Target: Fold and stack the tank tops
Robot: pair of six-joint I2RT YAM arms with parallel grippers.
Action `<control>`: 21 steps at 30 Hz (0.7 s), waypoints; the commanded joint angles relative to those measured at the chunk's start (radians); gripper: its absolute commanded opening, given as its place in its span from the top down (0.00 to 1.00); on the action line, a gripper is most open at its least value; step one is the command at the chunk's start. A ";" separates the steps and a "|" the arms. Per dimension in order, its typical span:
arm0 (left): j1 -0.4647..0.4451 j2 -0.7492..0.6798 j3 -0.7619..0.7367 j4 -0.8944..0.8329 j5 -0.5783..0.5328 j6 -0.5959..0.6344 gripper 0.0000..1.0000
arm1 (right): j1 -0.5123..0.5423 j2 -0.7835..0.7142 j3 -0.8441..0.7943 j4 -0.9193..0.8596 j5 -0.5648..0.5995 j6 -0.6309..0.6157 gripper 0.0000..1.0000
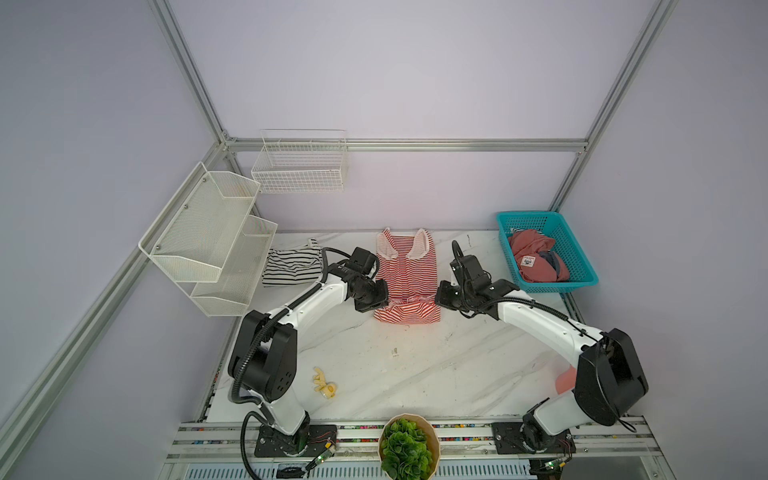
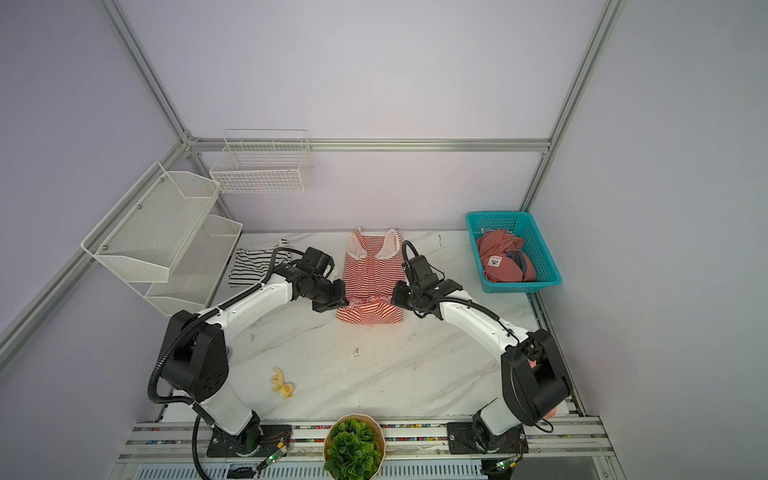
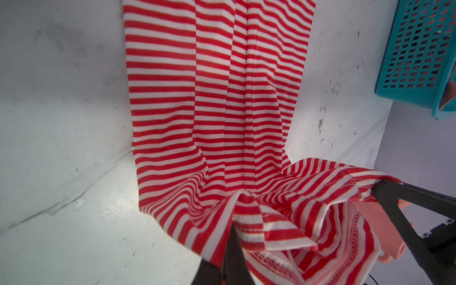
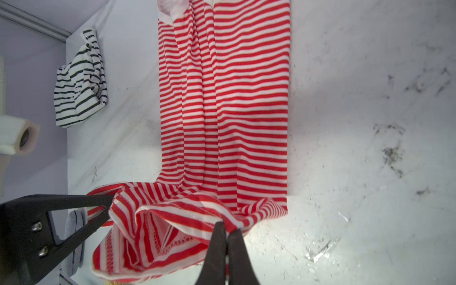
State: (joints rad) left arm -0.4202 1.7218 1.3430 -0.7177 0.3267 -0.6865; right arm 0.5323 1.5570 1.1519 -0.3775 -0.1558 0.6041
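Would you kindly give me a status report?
Left gripper, right gripper shut on lifted hem of red striped top. Black striped top aside, left. Nothing in the way.

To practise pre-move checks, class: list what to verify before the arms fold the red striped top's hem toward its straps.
1. Left gripper shut on a hem corner of the red-and-white tank top: ok.
2. Right gripper shut on the opposite corner: ok.
3. Hem taut between them: not ok, it sags.
4. Strap end flat on table: ok.
5. Black-and-white tank top clear of the fold: ok.
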 commanded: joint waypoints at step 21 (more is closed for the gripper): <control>0.140 0.424 0.622 -0.080 0.097 0.120 0.99 | -0.197 0.520 0.503 0.000 -0.220 -0.233 1.00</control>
State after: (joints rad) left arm -0.2932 2.1235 1.8286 -0.7719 0.3988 -0.6079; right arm 0.3481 2.0502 1.6131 -0.3740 -0.3355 0.4080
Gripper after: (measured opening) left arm 0.047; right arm 0.049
